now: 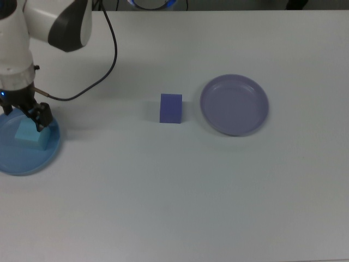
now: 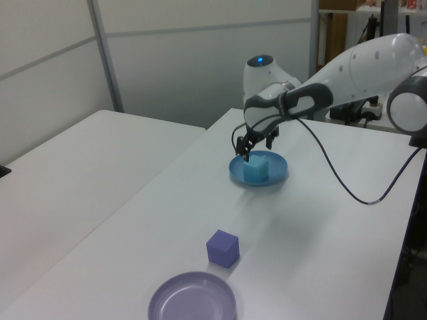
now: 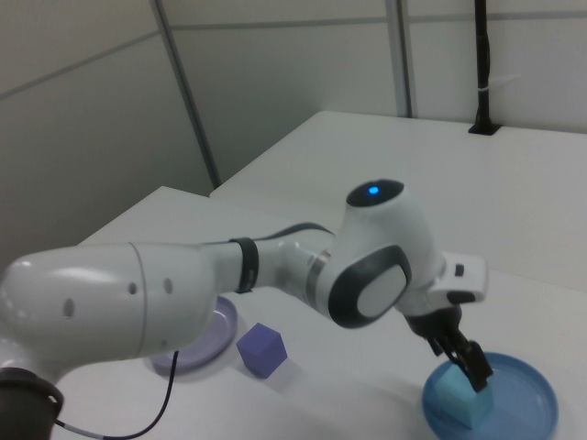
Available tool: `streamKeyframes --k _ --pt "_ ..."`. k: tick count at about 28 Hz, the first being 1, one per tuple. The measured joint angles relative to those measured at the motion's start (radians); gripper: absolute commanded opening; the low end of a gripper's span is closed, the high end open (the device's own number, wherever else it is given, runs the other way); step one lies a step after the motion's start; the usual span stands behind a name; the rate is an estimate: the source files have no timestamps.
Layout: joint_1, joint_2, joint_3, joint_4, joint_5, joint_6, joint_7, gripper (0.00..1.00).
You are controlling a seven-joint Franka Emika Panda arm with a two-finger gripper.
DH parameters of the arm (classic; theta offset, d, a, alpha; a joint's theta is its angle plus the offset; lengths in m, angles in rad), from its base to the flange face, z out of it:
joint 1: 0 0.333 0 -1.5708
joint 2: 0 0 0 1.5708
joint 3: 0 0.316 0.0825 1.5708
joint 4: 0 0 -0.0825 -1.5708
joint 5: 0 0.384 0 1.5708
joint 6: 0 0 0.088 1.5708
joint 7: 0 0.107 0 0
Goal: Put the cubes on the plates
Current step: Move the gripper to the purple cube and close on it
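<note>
On the white table [image 1: 180, 185] sit two cubes and two plates. One cube, the cyan cube [image 1: 31, 136], lies inside the blue plate [image 1: 24, 162] at the top view's left edge. The other, the violet cube [image 1: 170, 108], stands bare on the table just beside the lavender plate [image 1: 234, 105], which holds nothing. Above the cyan cube hangs the gripper [image 1: 24, 113], its black fingers spread apart and gripping nothing; in the left view they hover over the cube's top without touching it. A black cable [image 1: 106, 49] loops from the arm across the table
</note>
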Motion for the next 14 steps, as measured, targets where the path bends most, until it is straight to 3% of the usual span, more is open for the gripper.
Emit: streamKeyframes --k 6,10,14 --pt "0.051 -0.080 0.045 0.001 0.071 -0.198 -0.005 1.00" --pt "0.164 -0.099 0.066 -0.014 0.092 -0.322 -0.001 1.00" --pt "0.294 -0.095 0.070 -0.064 0.094 -0.341 0.019 1.00"
